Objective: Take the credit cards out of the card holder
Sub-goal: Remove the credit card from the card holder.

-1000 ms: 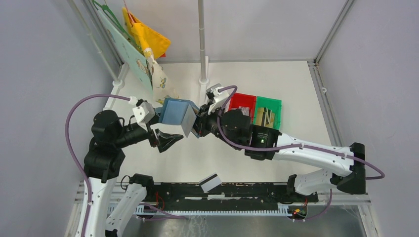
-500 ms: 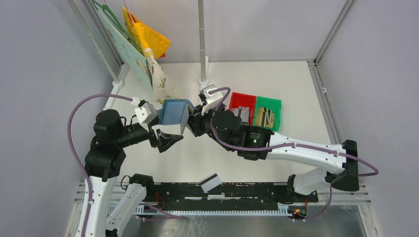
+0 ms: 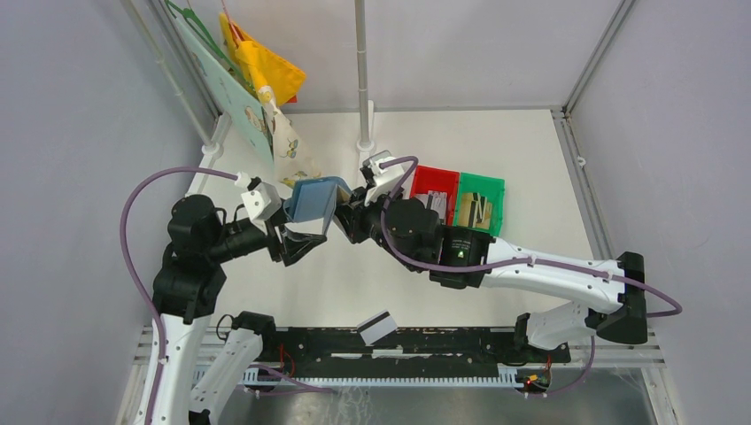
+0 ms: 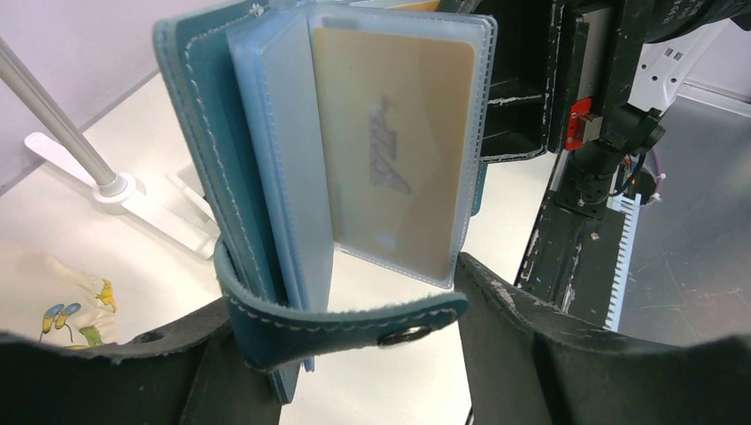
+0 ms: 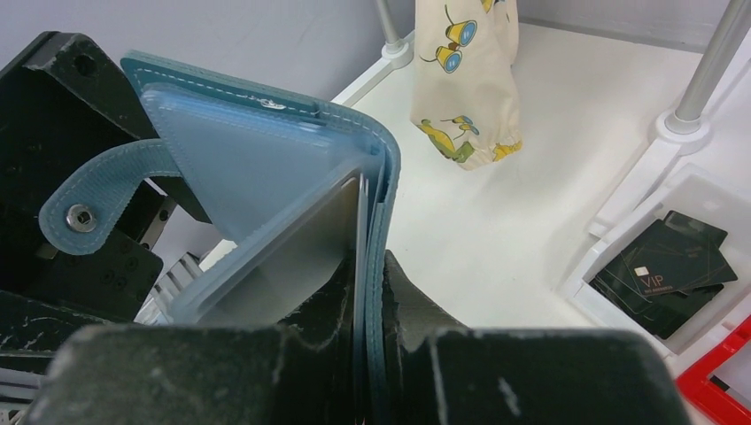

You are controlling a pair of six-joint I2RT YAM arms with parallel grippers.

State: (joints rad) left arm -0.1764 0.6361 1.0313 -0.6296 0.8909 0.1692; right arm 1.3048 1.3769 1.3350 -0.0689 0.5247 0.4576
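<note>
The card holder (image 3: 312, 200) hangs open in mid-air, left of centre in the top view. The right gripper (image 5: 370, 270) is clenched on one cover, seemingly to steady it. The left gripper (image 4: 341, 297) sits spread around its lower edge, where a gold card (image 4: 394, 150) faces it.

card holder (image 4: 204, 133): I read the teal cover as matt, leather-like stuff, with pale stitching along its edges.
snap tab (image 4: 336, 314): same matt teal, with a small shiny metal stud.
inner pockets (image 4: 297, 177): clear, glossy plastic film.
credit card (image 4: 394, 150): smooth gold-toned plastic, to my eye.
left fingers (image 4: 549, 354): matt black, scuffed and rough.
cloth (image 5: 465, 80): soft printed fabric.
table (image 4: 124, 124): smooth white; I'd call it matt.
</note>
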